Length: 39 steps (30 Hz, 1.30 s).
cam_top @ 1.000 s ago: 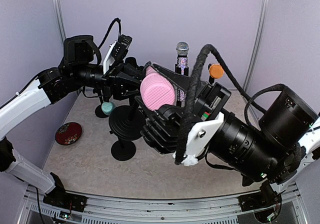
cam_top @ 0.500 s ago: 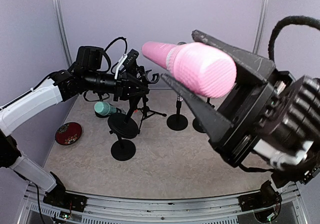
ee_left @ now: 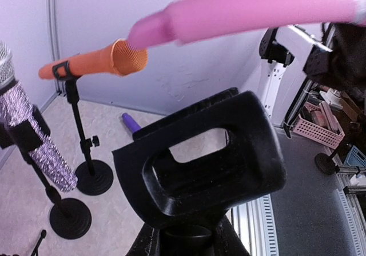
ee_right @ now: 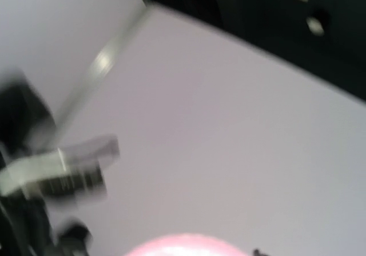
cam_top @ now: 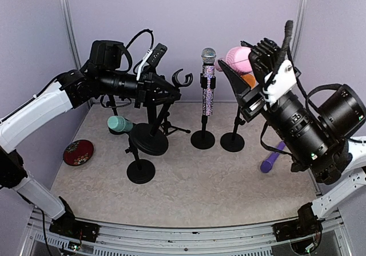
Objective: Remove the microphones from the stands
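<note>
One pink microphone (cam_top: 238, 58) held in right gripper (cam_top: 233, 62).

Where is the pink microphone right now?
Seen from above, the pink microphone is on the right, up in the air in the right gripper, just above the orange microphone.

Clamping the pink plastic microphone (cam_top: 241, 55) in the right gripper (cam_top: 233, 59), high on the right, well apart from the black C-shaped clip (cam_top: 182, 78). Pinching the black metal microphone stand (cam_top: 163, 116) just below that clip with the left gripper (cam_top: 166, 90).
</note>
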Tool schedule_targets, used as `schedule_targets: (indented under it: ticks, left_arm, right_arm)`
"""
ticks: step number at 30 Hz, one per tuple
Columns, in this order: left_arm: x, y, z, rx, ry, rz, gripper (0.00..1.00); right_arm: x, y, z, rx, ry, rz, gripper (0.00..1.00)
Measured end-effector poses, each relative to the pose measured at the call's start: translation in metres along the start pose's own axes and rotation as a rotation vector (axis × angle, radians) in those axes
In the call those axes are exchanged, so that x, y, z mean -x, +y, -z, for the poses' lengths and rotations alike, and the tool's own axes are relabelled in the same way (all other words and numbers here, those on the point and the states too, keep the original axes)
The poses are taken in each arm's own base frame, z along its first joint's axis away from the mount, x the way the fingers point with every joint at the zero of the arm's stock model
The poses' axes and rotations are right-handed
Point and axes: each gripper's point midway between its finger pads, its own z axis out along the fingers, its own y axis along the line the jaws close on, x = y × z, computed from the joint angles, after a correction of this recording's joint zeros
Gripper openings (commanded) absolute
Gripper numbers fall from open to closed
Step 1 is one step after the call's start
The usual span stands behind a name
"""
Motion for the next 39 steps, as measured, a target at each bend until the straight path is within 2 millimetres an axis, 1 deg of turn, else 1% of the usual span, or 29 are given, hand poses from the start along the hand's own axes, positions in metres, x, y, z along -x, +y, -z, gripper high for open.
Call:
schedule_targets:
  ticks: [1, 4, 5, 7, 10, 12, 13, 14, 16, 18, 20, 22, 26, 28, 31, 33, 34, 35, 37, 39]
  left_arm:
    - [0.010, -0.006, -0.001, -0.017, -0.015, -0.011, 0.00]
    - [0.033, -0.022, 0.001, -0.058, -0.052, -0.036, 0.00]
    - [0.040, -0.027, 0.002, -0.068, -0.064, -0.040, 0.00]
    - [0.052, -0.035, 0.006, -0.088, -0.088, -0.044, 0.00]
    - [0.075, -0.045, 0.017, -0.101, -0.135, -0.062, 0.00]
    - [0.092, -0.048, 0.027, -0.095, -0.171, -0.087, 0.00]
    - [0.101, -0.048, 0.034, -0.085, -0.192, -0.101, 0.00]
    - [0.106, -0.047, 0.041, -0.076, -0.208, -0.111, 0.00]
    - [0.117, -0.037, 0.064, -0.028, -0.240, -0.125, 0.00]
    - [0.123, -0.018, 0.093, 0.056, -0.269, -0.132, 0.00]
    - [0.124, -0.001, 0.118, 0.136, -0.291, -0.134, 0.00]
    - [0.118, 0.015, 0.146, 0.220, -0.304, -0.126, 0.00]
    - [0.101, 0.033, 0.188, 0.329, -0.306, -0.106, 0.00]
    - [0.089, 0.041, 0.207, 0.382, -0.301, -0.096, 0.00]
    - [0.057, 0.062, 0.236, 0.491, -0.277, -0.071, 0.00]
    - [0.035, 0.077, 0.248, 0.544, -0.255, -0.048, 0.00]
    - [0.019, 0.089, 0.253, 0.571, -0.237, -0.028, 0.00]
    - [0.007, 0.096, 0.255, 0.586, -0.221, -0.014, 0.00]
    - [-0.022, 0.114, 0.256, 0.614, -0.181, 0.022, 0.00]
    - [-0.047, 0.125, 0.253, 0.629, -0.143, 0.045, 0.00]
  right_arm:
    - [-0.017, -0.003, -0.002, -0.022, 0.043, 0.015, 0.00]
    - [-0.048, -0.016, -0.001, -0.076, 0.130, 0.023, 0.00]
    - [-0.054, -0.023, 0.002, -0.094, 0.150, 0.012, 0.00]
    - [-0.060, -0.036, 0.011, -0.119, 0.170, -0.021, 0.00]
    - [-0.069, -0.058, 0.025, -0.164, 0.191, -0.073, 0.00]
    - [-0.082, -0.066, 0.034, -0.191, 0.224, -0.094, 0.00]
    - [-0.090, -0.067, 0.037, -0.198, 0.244, -0.097, 0.00]
    - [-0.099, -0.065, 0.041, -0.200, 0.267, -0.095, 0.00]
    - [-0.120, -0.059, 0.047, -0.198, 0.313, -0.083, 0.00]
    - [-0.144, -0.046, 0.056, -0.175, 0.358, -0.065, 0.00]
    - [-0.160, -0.037, 0.063, -0.153, 0.389, -0.065, 0.00]
    - [-0.170, -0.029, 0.068, -0.129, 0.405, -0.086, 0.00]
    - [-0.176, -0.018, 0.071, -0.085, 0.408, -0.143, 0.00]
    - [-0.180, -0.013, 0.071, -0.070, 0.413, -0.158, 0.00]
    - [-0.197, -0.002, 0.074, -0.051, 0.444, -0.146, 0.00]
    - [-0.217, 0.006, 0.074, -0.045, 0.486, -0.115, 0.00]
    - [-0.230, 0.011, 0.075, -0.041, 0.512, -0.098, 0.00]
    - [-0.243, 0.016, 0.076, -0.034, 0.540, -0.077, 0.00]
    - [-0.268, 0.021, 0.079, -0.030, 0.592, -0.051, 0.00]
    - [-0.293, 0.019, 0.084, -0.046, 0.646, -0.040, 0.00]
